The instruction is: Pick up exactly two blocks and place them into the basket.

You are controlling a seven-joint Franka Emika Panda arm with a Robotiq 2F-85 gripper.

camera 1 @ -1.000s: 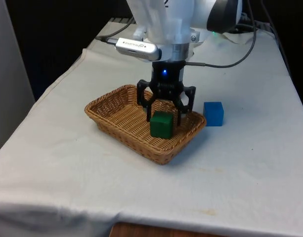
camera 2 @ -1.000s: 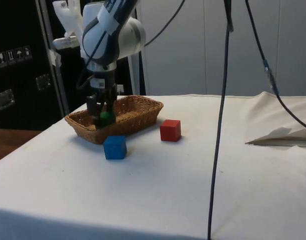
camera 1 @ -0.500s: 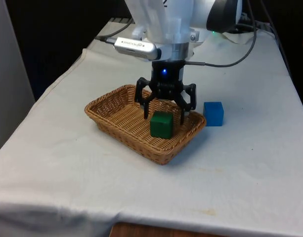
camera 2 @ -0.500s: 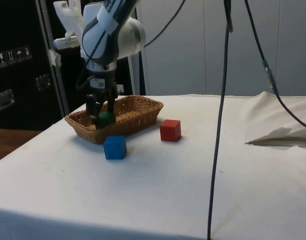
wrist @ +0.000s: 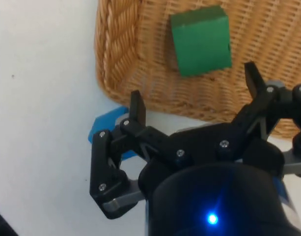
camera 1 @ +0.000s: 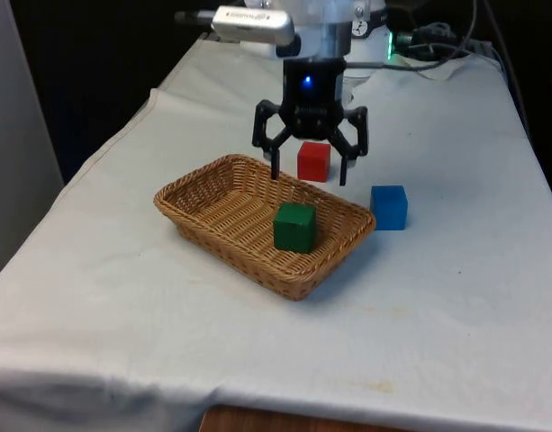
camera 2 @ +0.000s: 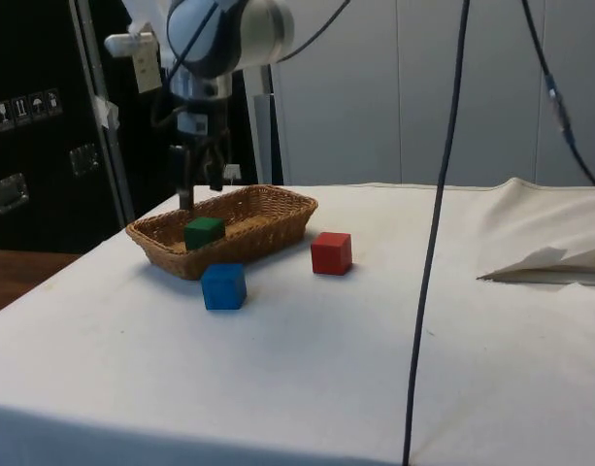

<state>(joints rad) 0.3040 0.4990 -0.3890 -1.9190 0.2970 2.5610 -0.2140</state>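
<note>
Green block (camera 1: 295, 227): it rests inside the basket (camera 1: 212, 193), toward the end nearest the blue block, free of any grip; that makes one of the two required blocks delivered, by my reading.
Basket: a shallow woven tray on the table (camera 1: 456, 306); its low walls are enough to keep the green block from sliding out.
Pincer (camera 1: 310, 173): fingers spread and holding nothing, hanging above the basket's far rim and well clear of the green block; the spread, raised stance suits a move to another block rather than a grasp here.
Blue block (camera 1: 389, 207): on the table just beside the basket's end on the front view's right, apart from the rim; the wrist view shows it peeking out below the pincer's finger (wrist: 134, 110), so it looks the handier candidate.
Red block (camera 1: 313, 161): on the table beyond the basket, seen between the pincer's fingers in the front view, though the side view puts it well apart from the pincer.
Step in hand: judged as choosing the second block; one more goes in, the third should stay out.
</note>
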